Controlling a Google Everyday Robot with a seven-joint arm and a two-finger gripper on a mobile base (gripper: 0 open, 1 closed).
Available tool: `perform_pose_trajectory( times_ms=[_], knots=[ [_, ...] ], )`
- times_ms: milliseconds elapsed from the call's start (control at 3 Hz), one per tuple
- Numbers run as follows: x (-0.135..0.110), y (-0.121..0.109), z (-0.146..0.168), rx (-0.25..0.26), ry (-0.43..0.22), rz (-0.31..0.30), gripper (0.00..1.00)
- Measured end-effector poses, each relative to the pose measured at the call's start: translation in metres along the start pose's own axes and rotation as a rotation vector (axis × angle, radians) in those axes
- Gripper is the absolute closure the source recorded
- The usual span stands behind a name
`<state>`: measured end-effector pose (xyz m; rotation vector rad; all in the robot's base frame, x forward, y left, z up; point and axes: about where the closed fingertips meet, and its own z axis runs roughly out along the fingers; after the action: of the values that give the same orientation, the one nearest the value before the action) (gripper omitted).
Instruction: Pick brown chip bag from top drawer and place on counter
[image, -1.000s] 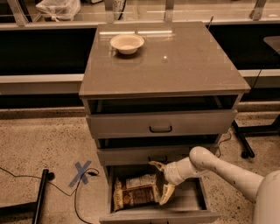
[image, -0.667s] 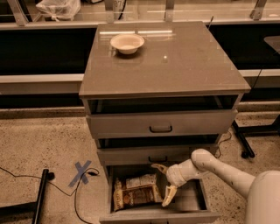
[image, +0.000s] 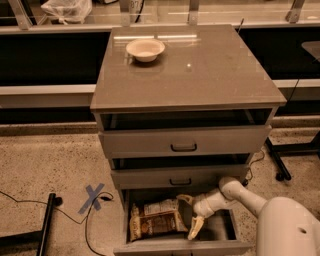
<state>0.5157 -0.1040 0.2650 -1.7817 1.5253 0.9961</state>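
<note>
In the drawer, tool has dipped slightly, fingers still spread open, bag unmoved right at its tips, so no grasp yet and the lift to the table is pending.

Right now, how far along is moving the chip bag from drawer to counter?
Done: the bottom drawer stands open and the gripper is inside it. In hand: its open fingers straddle the right end of the brown chip bag, lying on the drawer floor. Left: grasp, lift, and place it on the counter, which holds a bowl.
</note>
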Motion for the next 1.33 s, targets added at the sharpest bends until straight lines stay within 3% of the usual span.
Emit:
perform_pose_trajectory(
  times_ms=[333, 667, 1000, 1333],
  knots=[
    [0.027, -0.002, 0.006, 0.093, -0.053, 0.085, 0.00],
    [0.038, -0.014, 0.007, 0.202, -0.071, 0.158, 0.01],
    [0.047, -0.030, 0.021, 0.264, -0.075, 0.248, 0.03],
    [0.054, -0.049, 0.045, 0.283, -0.064, 0.337, 0.13]
  ],
)
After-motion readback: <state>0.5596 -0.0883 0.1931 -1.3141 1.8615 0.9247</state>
